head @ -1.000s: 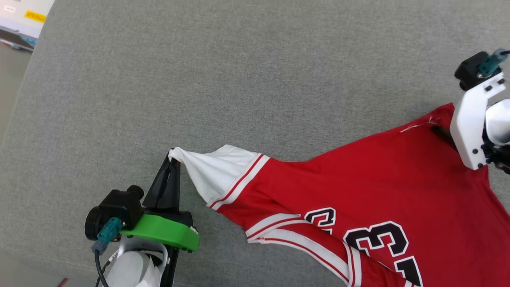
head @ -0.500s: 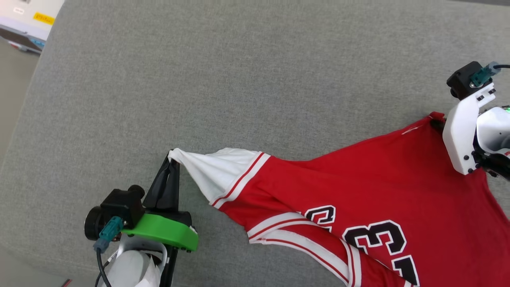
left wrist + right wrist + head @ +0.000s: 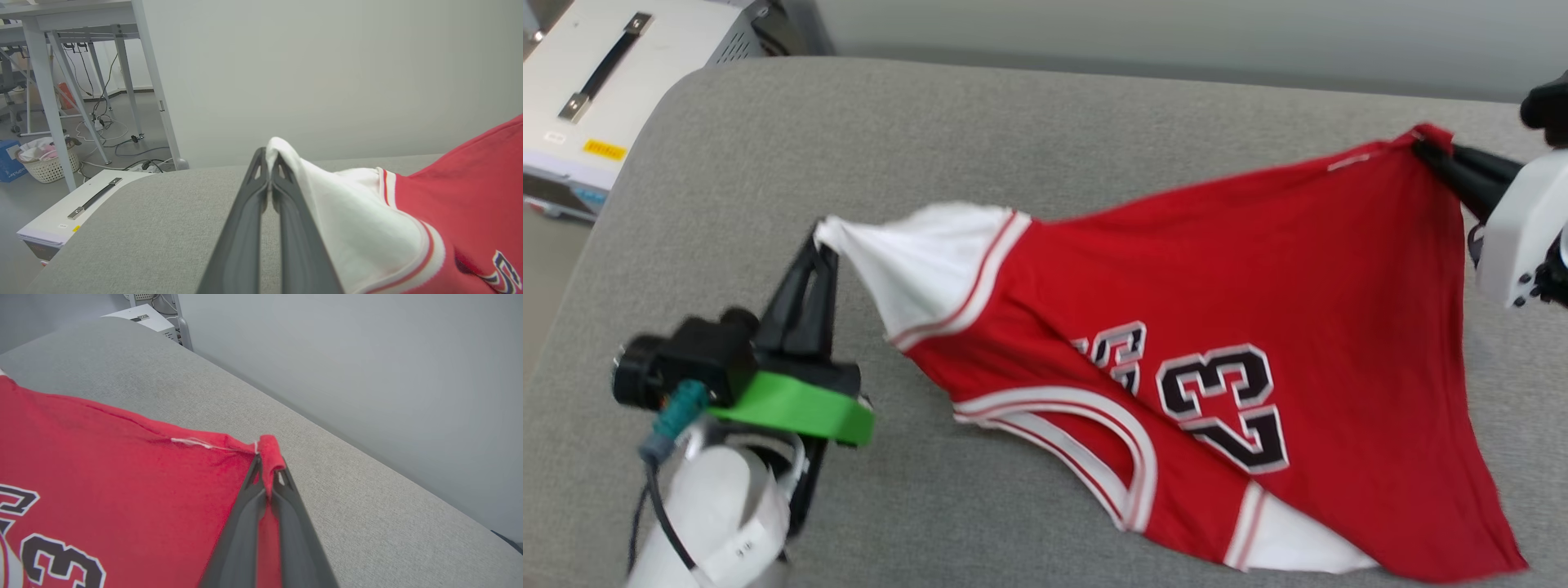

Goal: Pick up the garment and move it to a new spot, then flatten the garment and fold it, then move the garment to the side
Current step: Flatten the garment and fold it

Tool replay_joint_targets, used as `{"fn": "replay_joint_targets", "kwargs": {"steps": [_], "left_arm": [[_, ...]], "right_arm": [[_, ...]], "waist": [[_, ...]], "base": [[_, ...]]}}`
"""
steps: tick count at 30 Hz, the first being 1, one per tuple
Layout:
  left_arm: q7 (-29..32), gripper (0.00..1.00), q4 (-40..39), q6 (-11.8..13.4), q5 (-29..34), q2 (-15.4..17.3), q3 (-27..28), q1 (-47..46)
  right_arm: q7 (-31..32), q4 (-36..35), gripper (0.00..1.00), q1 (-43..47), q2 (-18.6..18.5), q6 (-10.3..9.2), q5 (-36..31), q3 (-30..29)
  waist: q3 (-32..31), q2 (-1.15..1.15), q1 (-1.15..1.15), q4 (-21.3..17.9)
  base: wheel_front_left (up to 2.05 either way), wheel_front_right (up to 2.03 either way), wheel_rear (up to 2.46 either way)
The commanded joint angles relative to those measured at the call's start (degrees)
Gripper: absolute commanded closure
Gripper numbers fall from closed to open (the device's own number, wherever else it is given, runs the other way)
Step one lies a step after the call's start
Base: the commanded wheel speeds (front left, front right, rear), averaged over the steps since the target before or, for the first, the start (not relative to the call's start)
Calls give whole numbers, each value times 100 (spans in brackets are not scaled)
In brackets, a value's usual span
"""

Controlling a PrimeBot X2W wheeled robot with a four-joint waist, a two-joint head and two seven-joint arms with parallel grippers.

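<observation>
Red jersey T-shirt [image 3: 1258, 269] hangs stretched between both arms over the middle and right of the grey fabric-covered table [image 3: 1094, 106]. Its top edge is taut and lifted, and its lower folds seem to trail on the table toward the near right corner. The left tool [image 3: 823, 238] is clenched on the tip of a white sleeve [image 3: 923, 261]. The right tool [image 3: 1427, 151] is clenched on a red corner of the shirt near the far right edge.

The step in hand looks like carrying the shirt to a new spot. It would go best with both arms travelling together at an even height, keeping the span just taut so neither pinch slips, and lifting enough that the trailing cloth does not drag and bunch.

The print reads "23" [image 3: 1225, 400] in black with a white outline. The letters beside it are folded over and unreadable. Off the table's far left corner sits a white case [image 3: 645, 73] with a yellow label [image 3: 605, 149] too small to read.
</observation>
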Motion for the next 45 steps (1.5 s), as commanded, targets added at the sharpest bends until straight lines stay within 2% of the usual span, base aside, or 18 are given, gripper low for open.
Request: {"fn": "replay_joint_targets", "kwargs": {"steps": [1, 7, 13, 19, 25, 29, 36, 45], "left_arm": [[49, 100, -100, -35, -1, 91, 52, -281], [373, 100, -469, -102, -28, 295, 82, -1107], [663, 100, -500, -198, -64, 456, -18, -2191], [806, 100, -133, -283, -125, 582, -253, -3437], [887, 100, 536, -317, -286, 552, -468, -4862], [921, 100, 1100, -329, -863, 341, -375, -5918], [778, 100, 1944, -334, -841, 640, -789, -7829], [258, 100, 3254, -335, -971, 770, -1214, -9506]], "right_arm": [[-168, -69, 100, -4, -18, -3, 19, -139], [-506, -401, 100, -48, 30, -3, -124, -692], [-551, -694, 100, -133, 137, -3, -331, -1397], [-343, -944, 100, -357, 332, -3, -677, -2054], [-75, -877, 100, -1048, 690, -3, -1183, -2587], [32, -622, 100, -1883, 954, -3, -1567, -2708], [-33, 200, 100, -3683, 1179, -3, -2154, -2565], [-789, 1651, 100, -5410, 1500, -3, -2552, -2227]], "waist": [[-234, 0, 0, -240], [-319, 0, 0, -371], [-271, 0, 0, -463], [25, 0, 0, -525], [657, 0, 0, -605], [1133, 0, 0, -687], [1825, 0, 0, -775], [2283, 0, 0, -848]], "base": [[0, 0, 0], [0, 0, 0], [0, 0, 0], [0, 0, 0], [0, 0, 0], [0, 0, 0], [0, 0, 0], [0, 0, 0]]}}
